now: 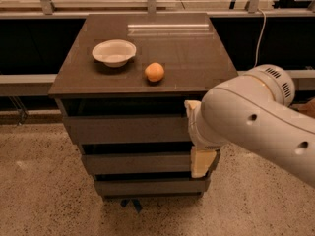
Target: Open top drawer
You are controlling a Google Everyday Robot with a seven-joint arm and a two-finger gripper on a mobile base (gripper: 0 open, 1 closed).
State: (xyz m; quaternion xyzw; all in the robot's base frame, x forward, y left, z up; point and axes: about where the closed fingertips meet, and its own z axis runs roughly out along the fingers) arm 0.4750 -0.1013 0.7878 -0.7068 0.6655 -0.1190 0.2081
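Note:
The top drawer (125, 129) is the widest, tallest of three dark grey-brown fronts under the cabinet top (187, 58). Its flat front sits flush with a dark gap above it, and no inner floor shows. My white arm (256, 122) reaches in from the right and covers the drawer's right end. My gripper (202, 161) shows as a cream part hanging below the arm, in front of the right end of the mid-sized drawer front (135, 163).
A white bowl (114, 52) and an orange (154, 72) sit on the cabinet top. The narrowest drawer front (147, 186) is at the bottom. Speckled floor lies around the cabinet. A dark railing and a ledge run behind it.

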